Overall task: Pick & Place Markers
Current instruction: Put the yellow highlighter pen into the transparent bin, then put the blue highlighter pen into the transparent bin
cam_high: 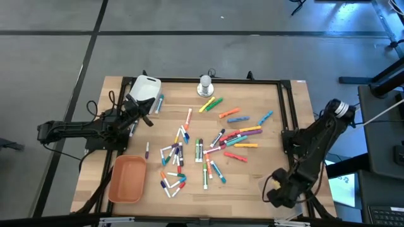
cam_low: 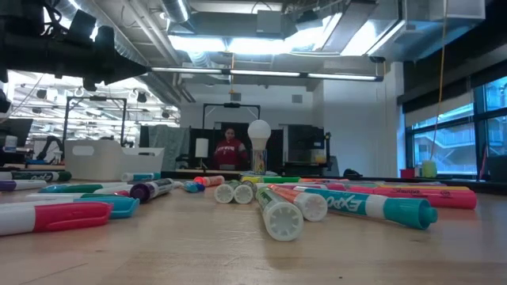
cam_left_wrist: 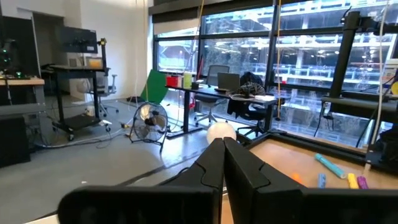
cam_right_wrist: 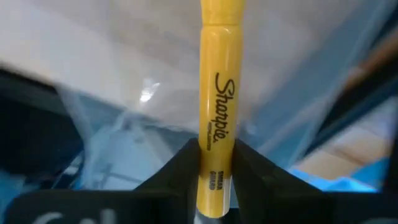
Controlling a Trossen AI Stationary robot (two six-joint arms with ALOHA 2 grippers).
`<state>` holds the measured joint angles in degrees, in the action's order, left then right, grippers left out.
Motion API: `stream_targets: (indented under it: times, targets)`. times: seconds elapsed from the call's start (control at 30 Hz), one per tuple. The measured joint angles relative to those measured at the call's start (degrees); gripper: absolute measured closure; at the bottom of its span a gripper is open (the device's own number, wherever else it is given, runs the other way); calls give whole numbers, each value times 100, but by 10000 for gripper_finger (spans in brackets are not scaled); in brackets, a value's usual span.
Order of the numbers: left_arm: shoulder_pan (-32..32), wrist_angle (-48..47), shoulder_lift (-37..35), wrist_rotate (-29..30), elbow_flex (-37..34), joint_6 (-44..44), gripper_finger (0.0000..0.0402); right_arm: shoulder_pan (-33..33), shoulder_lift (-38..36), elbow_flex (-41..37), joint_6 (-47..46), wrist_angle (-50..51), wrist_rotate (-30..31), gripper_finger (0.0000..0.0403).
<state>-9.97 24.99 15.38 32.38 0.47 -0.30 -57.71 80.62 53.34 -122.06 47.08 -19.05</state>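
The right gripper (cam_right_wrist: 214, 163) pinches a smooth yellow marker (cam_right_wrist: 216, 93) at the wooden bench's (cam_high: 252, 183) near right corner. The left gripper (cam_left_wrist: 224, 163), fingers pressed together, empty, hangs near the white tray (cam_high: 144, 87). Other markers (cam_high: 208, 145) lie scattered mid-bench.

Wooden table (cam_high: 252, 183), strewn across the middle and right with scattered markers (cam_high: 208, 148), an orange tray (cam_high: 128, 180) at near left, a white tray (cam_high: 145, 88) at far left.
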Motion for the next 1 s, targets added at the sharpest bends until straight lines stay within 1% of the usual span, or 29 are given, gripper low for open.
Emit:
stream_targets:
  times: [0.1, 0.2, 0.27, 0.3, 0.37, 0.47, 0.53, 0.63, 0.7, 0.8, 0.87, 0.93, 1.0]
  targets:
    - [0, 1, 0, -2, 0, 0, 396, 73, 63, 0, -35, 365, -214, 269]
    - [1, -2, 0, -2, 0, 36, 396, 163, 47, 0, 4, 697, -177, 223]
    - [1, -28, 0, -4, 0, 39, 396, 252, 39, 0, 198, 800, -162, 201]
    - [-1, -63, 0, -4, 0, 39, 396, 287, 39, 0, 344, 867, -105, 192]
    - [1, -101, 0, -4, 0, 39, 396, 336, 39, 0, 670, 971, 279, 182]
    - [1, -145, 0, -5, 0, 39, 396, 402, 39, -7, 1066, 968, 918, 179]
    - [0, -144, 0, -7, 0, 39, 396, 461, 35, -91, 1125, 949, 1032, 184]
    - [1, -158, 0, -7, 0, 42, 396, 542, 35, -304, 952, 1109, 881, 197]
    - [1, -175, 0, -7, 0, 42, 396, 562, 32, -460, 608, 1354, 716, 206]
    - [1, -175, 0, -7, 0, 42, 396, 573, 32, -570, 90, 1763, 192, 219]
    - [1, -175, 0, -7, 0, 39, 396, 573, 32, -533, -20, 1845, -26, 227]
    - [1, -179, 0, -9, 0, 11, 396, 573, 32, -411, 32, 1962, -2, 233]
    - [1, -209, 0, -9, 0, 9, 396, 573, 32, -224, 202, 2019, 181, 236]
